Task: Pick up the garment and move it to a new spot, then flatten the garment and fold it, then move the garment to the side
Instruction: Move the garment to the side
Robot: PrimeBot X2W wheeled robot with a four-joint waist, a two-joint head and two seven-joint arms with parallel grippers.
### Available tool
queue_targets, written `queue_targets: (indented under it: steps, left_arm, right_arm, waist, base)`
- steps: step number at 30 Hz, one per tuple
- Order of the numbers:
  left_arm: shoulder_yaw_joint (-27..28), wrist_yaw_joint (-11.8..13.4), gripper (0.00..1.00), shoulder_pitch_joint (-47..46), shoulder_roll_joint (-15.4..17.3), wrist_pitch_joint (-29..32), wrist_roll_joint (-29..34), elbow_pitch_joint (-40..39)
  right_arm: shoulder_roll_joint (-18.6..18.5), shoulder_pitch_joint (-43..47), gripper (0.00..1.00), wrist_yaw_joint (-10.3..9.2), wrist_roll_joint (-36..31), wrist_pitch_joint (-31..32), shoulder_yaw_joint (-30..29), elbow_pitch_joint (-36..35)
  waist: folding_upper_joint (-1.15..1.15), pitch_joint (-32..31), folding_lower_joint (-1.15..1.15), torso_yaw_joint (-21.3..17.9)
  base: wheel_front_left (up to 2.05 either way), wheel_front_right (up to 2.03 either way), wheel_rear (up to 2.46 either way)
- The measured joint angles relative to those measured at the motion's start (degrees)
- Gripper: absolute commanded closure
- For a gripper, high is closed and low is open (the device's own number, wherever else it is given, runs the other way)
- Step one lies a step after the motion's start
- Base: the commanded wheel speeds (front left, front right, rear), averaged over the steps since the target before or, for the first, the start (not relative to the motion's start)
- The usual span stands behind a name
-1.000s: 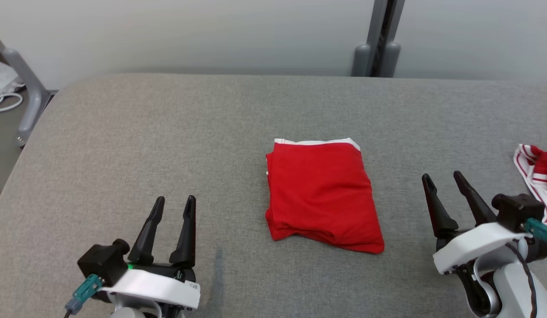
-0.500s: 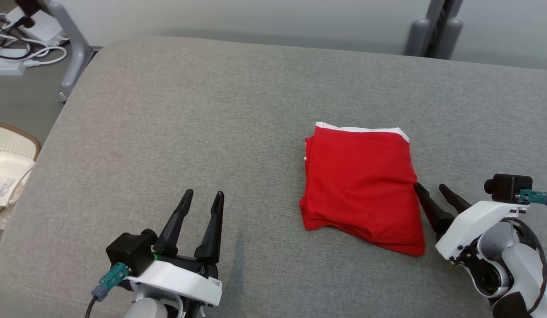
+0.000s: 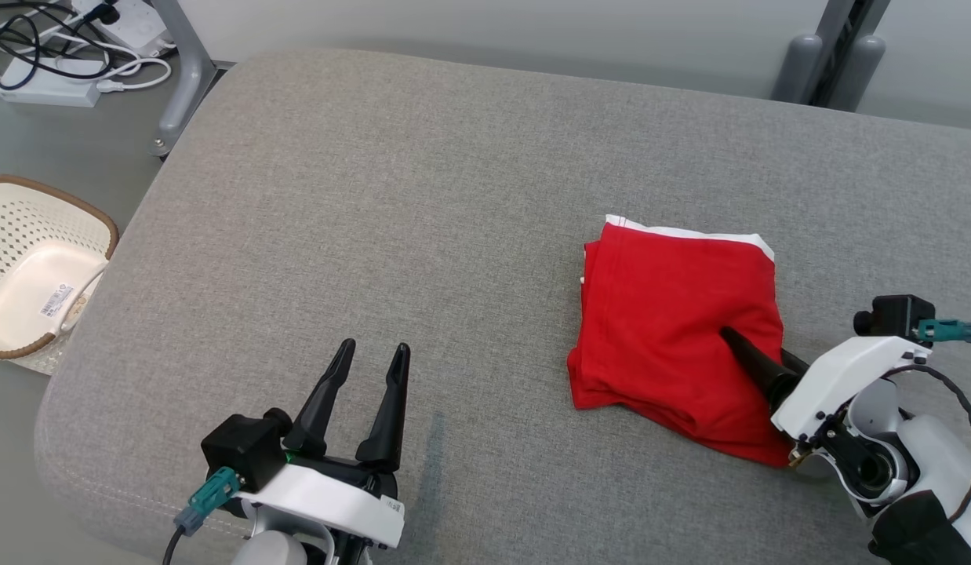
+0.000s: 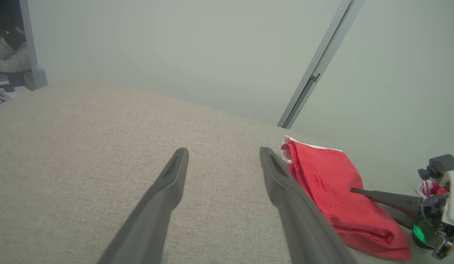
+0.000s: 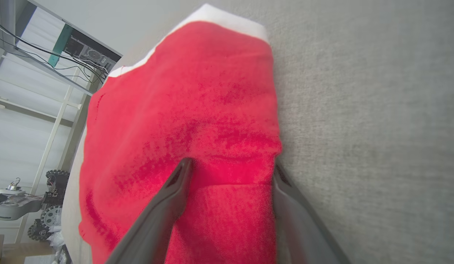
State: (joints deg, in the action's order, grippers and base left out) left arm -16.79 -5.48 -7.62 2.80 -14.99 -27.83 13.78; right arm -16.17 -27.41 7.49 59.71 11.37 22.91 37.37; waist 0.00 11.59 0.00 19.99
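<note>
The red garment lay folded, awaiting its move aside. The right gripper straddled its edge, wide open, seemingly gripping nothing; it needed to close next.

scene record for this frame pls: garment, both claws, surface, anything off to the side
garment: red garment, folded, white band at far edge, lying on the surface
surface: grey padded surface
right claw: open, one finger over the garment's right edge, the other alongside that edge, not closed on it
left claw: open, empty, over bare surface, apart from garment
side: white basket on the floor, robot's left
</note>
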Motion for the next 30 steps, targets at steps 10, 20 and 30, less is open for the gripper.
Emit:
queue_targets:
  steps: [10, 20, 30]
  left_arm:
    - [-0.52, 0.10, 0.00, -0.69, 0.01, 0.00, -0.47, -0.02]
    - [-0.52, 0.43, 0.00, -0.90, 0.02, 0.00, 0.38, -0.09]
    - [-3.54, -0.55, 0.00, -3.37, 0.02, -0.01, 2.76, 0.16]
  right_arm:
    - [-0.66, -2.54, 1.00, 0.01, 1.92, 2.12, 5.45, 0.67]
    - [-4.10, -4.22, 1.00, 0.01, -1.08, -4.13, 12.36, 0.02]
    - [-14.51, -10.99, 1.00, 0.01, -11.58, -6.27, 22.62, -4.80]
  waist:
    - [0.00, 0.40, 0.00, 0.75]
    - [0.00, -0.12, 0.00, -0.86]
    - [0.00, 0.23, 0.00, -8.01]
  base:
    - [0.00, 0.00, 0.00]
    - [0.00, 0.00, 0.00]
    - [0.00, 0.00, 0.00]
